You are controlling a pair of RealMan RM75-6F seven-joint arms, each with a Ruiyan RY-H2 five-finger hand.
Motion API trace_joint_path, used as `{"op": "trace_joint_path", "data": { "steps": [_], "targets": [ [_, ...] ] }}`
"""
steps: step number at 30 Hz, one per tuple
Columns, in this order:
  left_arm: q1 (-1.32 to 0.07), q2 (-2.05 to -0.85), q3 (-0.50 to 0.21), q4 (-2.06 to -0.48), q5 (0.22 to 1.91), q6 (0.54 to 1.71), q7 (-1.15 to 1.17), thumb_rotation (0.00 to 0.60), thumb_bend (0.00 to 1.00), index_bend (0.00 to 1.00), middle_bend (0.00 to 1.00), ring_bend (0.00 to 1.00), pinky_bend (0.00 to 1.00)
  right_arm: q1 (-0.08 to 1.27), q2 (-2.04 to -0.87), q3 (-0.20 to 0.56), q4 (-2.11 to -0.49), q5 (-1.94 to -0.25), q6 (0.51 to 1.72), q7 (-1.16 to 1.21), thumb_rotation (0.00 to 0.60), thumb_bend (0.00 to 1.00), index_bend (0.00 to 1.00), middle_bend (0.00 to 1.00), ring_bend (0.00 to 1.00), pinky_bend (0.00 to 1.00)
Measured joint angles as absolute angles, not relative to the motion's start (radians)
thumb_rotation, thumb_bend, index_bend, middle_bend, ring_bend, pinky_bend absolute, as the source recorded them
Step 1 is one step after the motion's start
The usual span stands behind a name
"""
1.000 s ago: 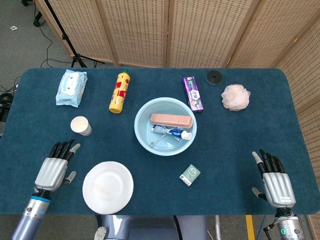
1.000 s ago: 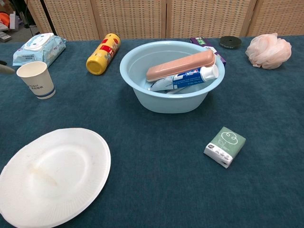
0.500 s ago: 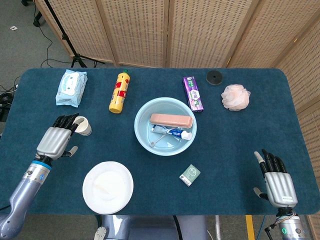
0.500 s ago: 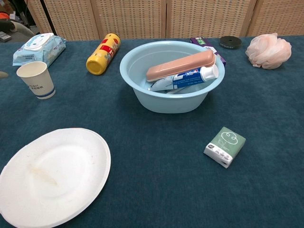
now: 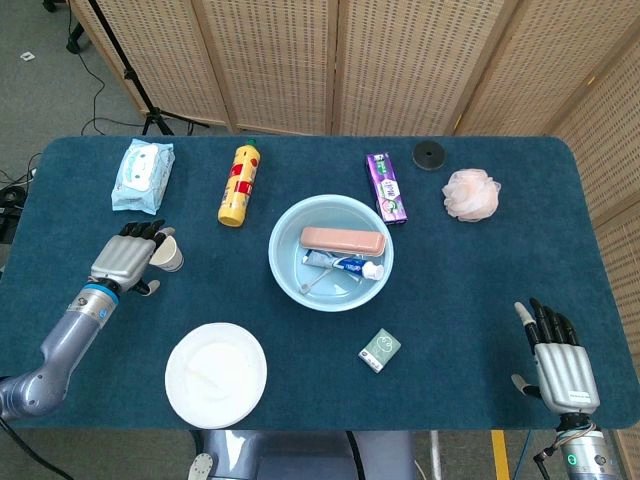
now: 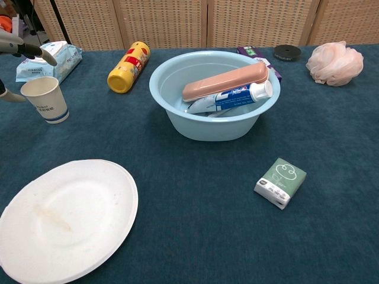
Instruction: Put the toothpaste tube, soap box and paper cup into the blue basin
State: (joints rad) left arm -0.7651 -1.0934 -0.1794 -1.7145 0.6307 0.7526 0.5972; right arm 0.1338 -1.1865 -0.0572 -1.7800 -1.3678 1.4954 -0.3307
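The blue basin (image 5: 277, 262) (image 6: 177, 121) stands mid-table. Inside it lie a pink soap box (image 5: 343, 240) (image 6: 225, 81) and a toothpaste tube (image 5: 346, 264) (image 6: 232, 97). A white paper cup (image 5: 168, 254) (image 6: 46, 99) stands upright on the cloth to the basin's left. My left hand (image 5: 127, 262) is right beside the cup on its left. Its fingers (image 6: 26, 49) reach over the rim and the thumb sits low at the cup's side, with no firm grip showing. My right hand (image 5: 561, 361) rests open at the front right corner, far from everything.
A wet-wipes pack (image 5: 143, 175), a yellow bottle (image 5: 238, 185), a purple box (image 5: 386, 187), a black disc (image 5: 429, 155) and a pink bath puff (image 5: 471, 194) line the far side. A white paper plate (image 5: 216, 374) and a small green box (image 5: 380, 350) lie near the front.
My left hand has travelled away from the front edge up to the paper cup and now reaches around it. The right hand has slid slightly to the right.
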Motion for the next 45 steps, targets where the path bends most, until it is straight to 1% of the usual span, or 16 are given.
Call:
{"op": "trace_joint_path", "data": {
  "steps": [5,9,17,27,30,33,35,38,41,45],
  "targets": [
    [-0.848,-1.116,-0.124,-1.636,0.504,0.739,0.639,0.600,0.29,0.02,0.00,0.00,0.04,0.129,-1.183,-0.048,-1.781,-1.365,1.483,-0.328,0.600,0.13,0.00,0.00,0.00,0.08],
    [-0.868,-1.141,-0.098,-1.591,0.473,0.743,0.637,0.600,0.29,0.02,0.00,0.00,0.04,0.123,-1.182,-0.042,-1.784,-1.370,1.476,-0.328,0.600,0.13,0.00,0.00,0.00,0.08],
    [-0.883,-1.199,-0.049,-1.524,0.481,0.755,0.615,0.600,0.29,0.02,0.00,0.00,0.04,0.115,-1.181,-0.032,-1.787,-1.372,1.462,-0.330,0.600,0.13,0.00,0.00,0.00,0.08],
    [-0.873,-1.247,-0.044,-1.496,0.570,0.813,0.573,0.600,0.29,0.02,0.00,0.00,0.04,0.107,-1.176,-0.019,-1.791,-1.371,1.448,-0.323,0.600,0.13,0.00,0.00,0.00,0.08],
    [-0.865,-1.261,-0.043,-1.488,0.592,0.833,0.561,0.600,0.30,0.06,0.00,0.00,0.04,0.104,-1.174,-0.015,-1.792,-1.374,1.446,-0.320,0.600,0.13,0.00,0.00,0.00,0.08],
    [-0.862,-1.273,-0.037,-1.484,0.597,0.842,0.562,0.600,0.30,0.15,0.00,0.00,0.05,0.100,-1.173,-0.012,-1.793,-1.377,1.448,-0.319,0.600,0.13,0.00,0.00,0.00,0.08],
    [-0.862,-1.278,-0.032,-1.482,0.595,0.845,0.571,0.600,0.31,0.23,0.00,0.00,0.07,0.098,-1.172,-0.009,-1.794,-1.377,1.448,-0.317,0.600,0.13,0.00,0.00,0.00,0.08],
    [-0.864,-1.287,-0.025,-1.476,0.583,0.849,0.584,0.600,0.31,0.30,0.00,0.00,0.11,0.096,-1.170,-0.006,-1.796,-1.378,1.446,-0.316,0.600,0.13,0.00,0.00,0.00,0.08],
    [-0.862,-1.294,-0.025,-1.470,0.582,0.858,0.584,0.600,0.31,0.33,0.00,0.02,0.13,0.094,-1.170,-0.004,-1.797,-1.378,1.444,-0.316,0.600,0.13,0.00,0.00,0.00,0.08],
    [-0.859,-1.299,-0.027,-1.466,0.587,0.871,0.583,0.600,0.33,0.35,0.03,0.05,0.15,0.094,-1.169,-0.003,-1.798,-1.378,1.434,-0.317,0.600,0.13,0.00,0.00,0.00,0.08]
  ]
}}
